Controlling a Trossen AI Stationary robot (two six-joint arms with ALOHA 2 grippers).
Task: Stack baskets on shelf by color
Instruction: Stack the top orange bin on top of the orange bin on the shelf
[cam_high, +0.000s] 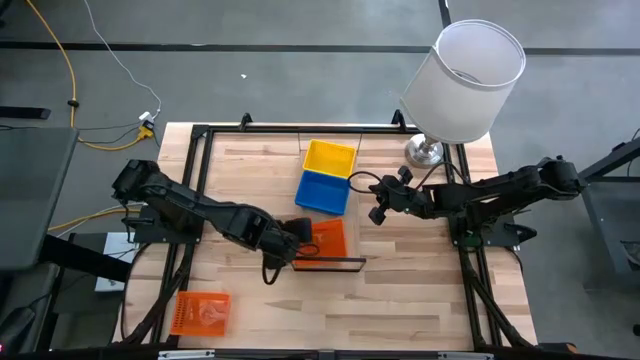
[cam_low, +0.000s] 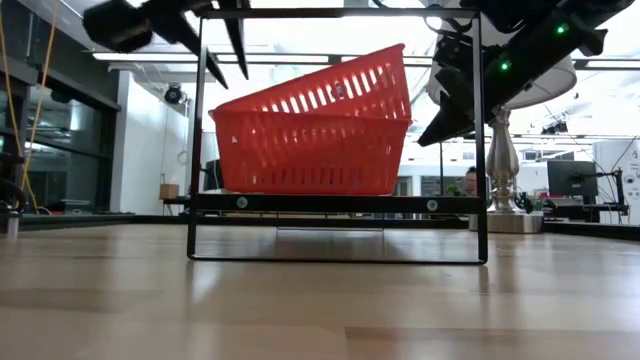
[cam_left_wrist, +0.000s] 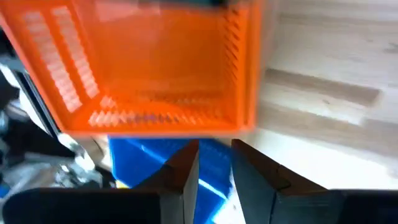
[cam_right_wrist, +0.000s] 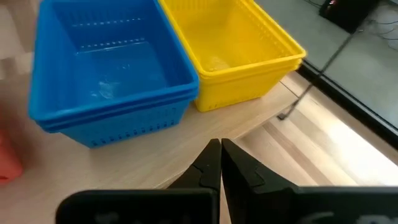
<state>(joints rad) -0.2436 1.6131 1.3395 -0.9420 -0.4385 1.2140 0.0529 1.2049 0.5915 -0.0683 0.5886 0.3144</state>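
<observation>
A light-wood table (cam_high: 400, 290) seen from above, with two dark robot arms. The left gripper (cam_high: 297, 232) hovers just beside a red basket (cam_high: 328, 238) that sits on a low black-framed shelf (cam_high: 330, 262) near the table's middle; its fingers (cam_left_wrist: 186, 171) stand slightly apart, holding nothing. At table height, two red baskets show nested there, the upper one tilted. Behind them on the shelf, a blue basket (cam_high: 323, 191) and a yellow basket (cam_high: 330, 157) touch side by side. The right gripper (cam_high: 378, 212) waits near the blue basket, jaws pressed together. Another red basket (cam_high: 200, 312) lies at the table's front left corner.
</observation>
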